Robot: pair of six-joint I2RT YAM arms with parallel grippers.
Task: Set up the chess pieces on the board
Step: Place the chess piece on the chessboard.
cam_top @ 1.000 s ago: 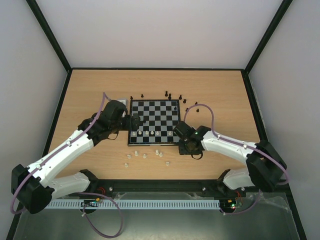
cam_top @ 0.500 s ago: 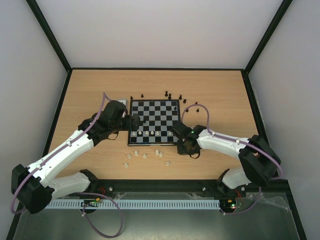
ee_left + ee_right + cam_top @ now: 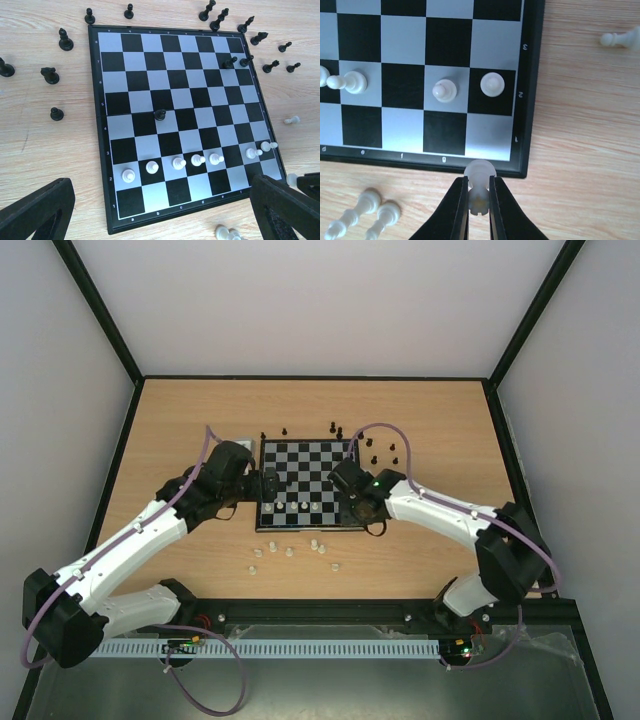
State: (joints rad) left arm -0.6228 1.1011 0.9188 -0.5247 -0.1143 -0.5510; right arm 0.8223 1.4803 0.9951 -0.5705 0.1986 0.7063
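The board (image 3: 300, 465) lies mid-table, with a row of cream-white pawns (image 3: 178, 163) on its second rank. One black piece (image 3: 160, 114) stands mid-board and two more (image 3: 229, 62) stand near the far right. My right gripper (image 3: 479, 200) is shut on a cream-white piece (image 3: 480, 172) that looks like a rook. It holds the piece over the board's near right corner (image 3: 520, 150), just outside the border. In the top view the right gripper (image 3: 350, 502) is at that corner. My left gripper (image 3: 160, 220) is open and empty over the board's near left edge (image 3: 270, 485).
Several loose white pieces (image 3: 290, 552) lie on the wood in front of the board; two (image 3: 370, 205) are left of my right fingers, and one (image 3: 620, 39) is right of the board. Black pieces (image 3: 340, 432) are scattered beyond and beside the board (image 3: 50, 75).
My right gripper has moved left and away from me, from the table beside the board to its near right corner, with the white piece in it. The left arm has not moved.
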